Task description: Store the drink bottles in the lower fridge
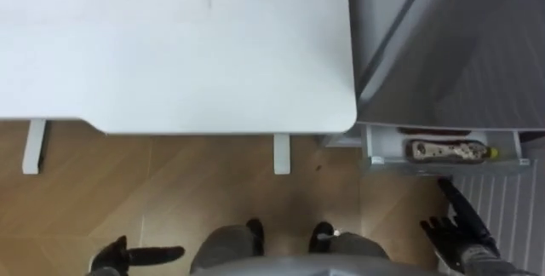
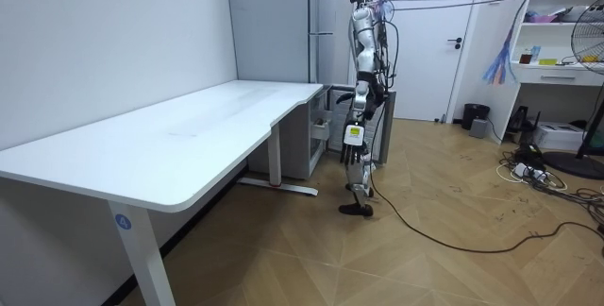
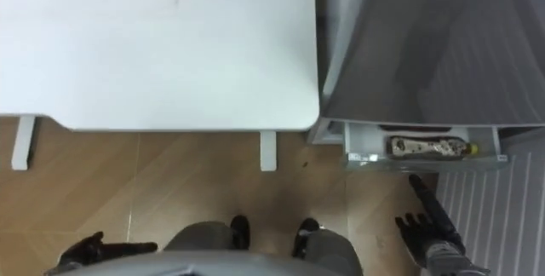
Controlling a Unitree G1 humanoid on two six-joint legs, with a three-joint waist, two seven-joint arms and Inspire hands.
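Note:
A drink bottle (image 1: 447, 151) with a yellow cap lies on its side in the pulled-out white drawer (image 1: 379, 158) of the lower fridge. My right hand (image 1: 461, 227) is open just below that drawer, its straight fingers pointing up toward it and holding nothing. My left hand (image 1: 136, 255) hangs open and empty at the lower left, above the wooden floor. The grey fridge (image 1: 460, 54) rises at the upper right. In the room view I stand upright facing the fridge (image 2: 283, 32), at the far end of the desk.
A long white desk (image 1: 170, 46) runs along my left, its corner touching the fridge side and its legs (image 1: 281, 152) on the floor. A ribbed white panel (image 1: 507, 208) lies to the right of my right hand. A fan and cables (image 2: 538, 169) sit across the room.

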